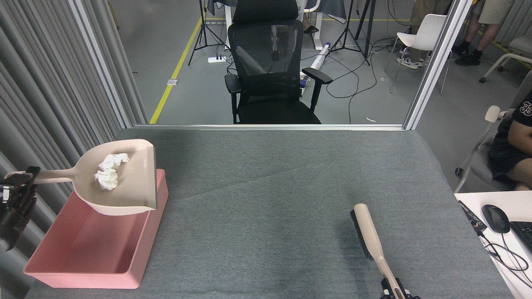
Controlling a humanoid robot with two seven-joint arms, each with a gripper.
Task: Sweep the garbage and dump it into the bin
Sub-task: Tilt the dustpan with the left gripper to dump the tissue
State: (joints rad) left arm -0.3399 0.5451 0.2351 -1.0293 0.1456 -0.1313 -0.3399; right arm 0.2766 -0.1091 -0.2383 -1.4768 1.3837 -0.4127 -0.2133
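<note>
Bins: one, pink bin point(89, 253), at the table's left edge.
Dustpans: one, beige dustpan point(124, 187), above the far end of the bin.
Garbage wads: two, white garbage point(109, 172) pieces touching each other inside the dustpan.
Brushes: one, brush point(371, 241), well to the right of the bin.
Tables: one grey table point(270, 199) under the bin.
Grippers: two, left gripper point(20, 182) left of the bin on the dustpan handle, right gripper point(392, 290) far right of the bin at the brush handle.
Office chairs: one black office chair point(270, 66) beyond the bin.
White chairs: one white chair point(422, 39), far right beyond the bin.
Computer mice: one black mouse point(495, 218), far right of the bin.
</note>
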